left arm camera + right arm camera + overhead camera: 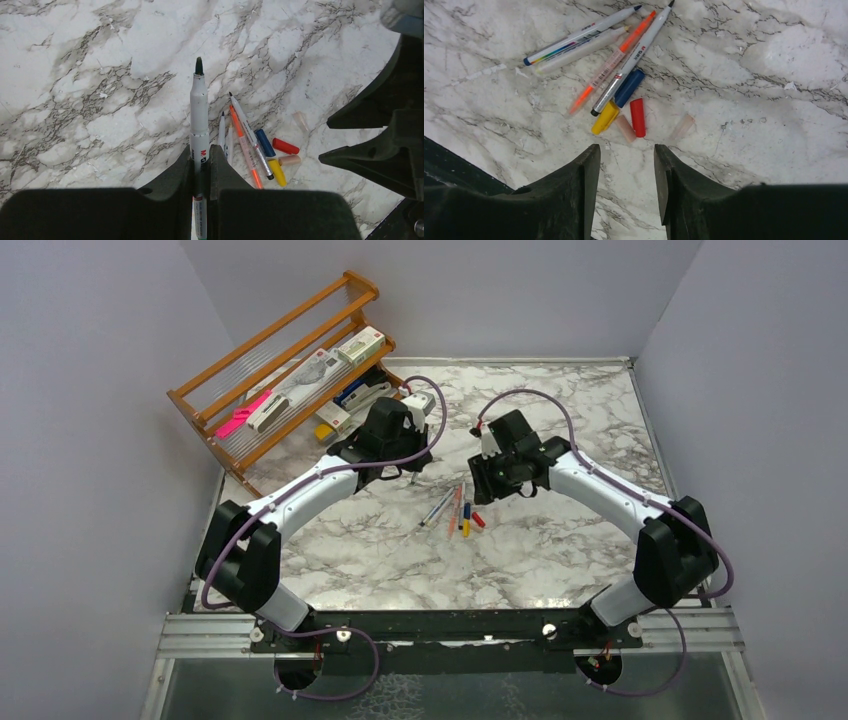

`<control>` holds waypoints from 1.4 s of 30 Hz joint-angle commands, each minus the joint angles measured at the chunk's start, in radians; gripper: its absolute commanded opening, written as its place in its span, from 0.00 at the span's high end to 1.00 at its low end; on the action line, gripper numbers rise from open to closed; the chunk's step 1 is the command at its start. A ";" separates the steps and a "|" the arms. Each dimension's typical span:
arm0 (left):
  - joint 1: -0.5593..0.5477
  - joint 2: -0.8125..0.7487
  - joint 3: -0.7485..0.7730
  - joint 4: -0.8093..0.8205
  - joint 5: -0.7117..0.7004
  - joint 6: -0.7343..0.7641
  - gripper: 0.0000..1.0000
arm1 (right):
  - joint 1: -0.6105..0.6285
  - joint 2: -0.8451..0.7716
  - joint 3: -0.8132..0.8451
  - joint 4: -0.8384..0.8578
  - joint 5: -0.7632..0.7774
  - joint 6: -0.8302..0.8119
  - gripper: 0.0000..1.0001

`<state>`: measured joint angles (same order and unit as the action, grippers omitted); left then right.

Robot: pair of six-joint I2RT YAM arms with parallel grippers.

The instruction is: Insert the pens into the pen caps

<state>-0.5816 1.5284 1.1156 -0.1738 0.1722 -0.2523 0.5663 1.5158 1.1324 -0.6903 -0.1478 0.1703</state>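
— State of the left gripper (201, 152)?
— Clamped on a white pen (199, 100), bare dark tip pointing straight ahead.
— And the right gripper (626, 155)?
— Half parted, holding nothing, hovering over the table (749, 60).
— Nearer to the caps?
— Right, clearly: red cap (637, 117) just ahead of its fingertips, long axis running away from them, yellow cap (605, 117) alongside, by the loose pens (619, 60).

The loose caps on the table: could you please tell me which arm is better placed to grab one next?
Right, probably: the right gripper hangs open and empty just short of the red cap, while the left gripper is shut on a pen.
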 commanded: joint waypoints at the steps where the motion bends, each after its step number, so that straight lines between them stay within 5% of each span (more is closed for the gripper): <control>1: 0.003 -0.017 0.017 -0.009 0.033 0.031 1.00 | 0.000 0.052 0.038 -0.026 0.078 0.015 0.54; 9: 0.008 -0.019 0.015 -0.014 0.037 0.053 1.00 | 0.033 0.131 0.080 -0.033 0.076 -0.017 0.53; 15: 0.012 -0.014 0.022 -0.012 0.047 0.061 1.00 | 0.056 0.151 0.060 -0.032 0.089 -0.004 0.67; 25: 0.014 -0.010 0.024 -0.011 0.062 0.058 1.00 | 0.077 0.182 0.017 -0.017 0.100 0.007 0.56; 42: 0.017 -0.033 0.029 -0.040 0.046 0.065 1.00 | 0.081 0.259 0.003 0.043 0.128 0.017 0.61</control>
<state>-0.5701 1.5280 1.1160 -0.2047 0.2165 -0.2058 0.6395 1.7554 1.1515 -0.6918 -0.0544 0.1776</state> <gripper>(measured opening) 0.093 0.406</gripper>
